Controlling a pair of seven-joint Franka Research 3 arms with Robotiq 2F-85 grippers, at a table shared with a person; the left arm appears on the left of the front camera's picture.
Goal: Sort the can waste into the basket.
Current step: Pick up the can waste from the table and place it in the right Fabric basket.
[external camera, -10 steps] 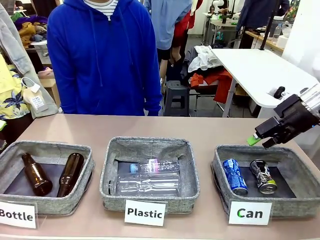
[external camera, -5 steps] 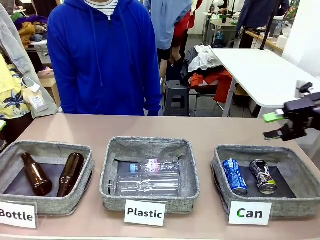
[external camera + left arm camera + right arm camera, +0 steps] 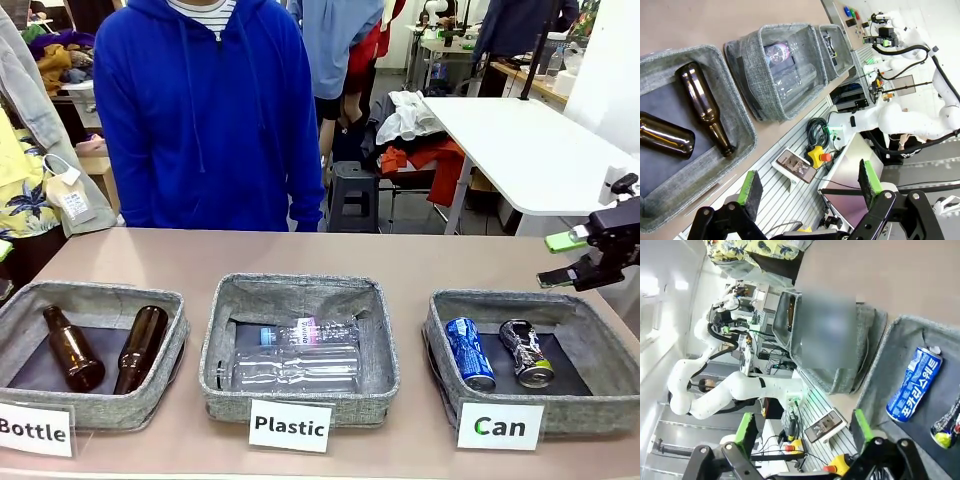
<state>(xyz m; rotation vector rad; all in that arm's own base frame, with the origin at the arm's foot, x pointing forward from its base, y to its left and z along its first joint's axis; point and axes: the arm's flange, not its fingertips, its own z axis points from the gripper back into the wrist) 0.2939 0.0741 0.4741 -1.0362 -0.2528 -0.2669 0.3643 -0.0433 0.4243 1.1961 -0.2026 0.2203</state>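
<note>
Cans lie side by side in the square grey fabric basket (image 3: 590,345) carded "Can", at the bench's right end: the blue drink can with white print (image 3: 469,353) on the left, the crushed black and silver can (image 3: 526,352) on the right. Right tool (image 3: 568,259) hangs above the basket's far right corner, fingers apart, holding nothing. Left tool (image 3: 810,186) is spread wide and empty too.

Bright, even light; warped wrist views.
</note>
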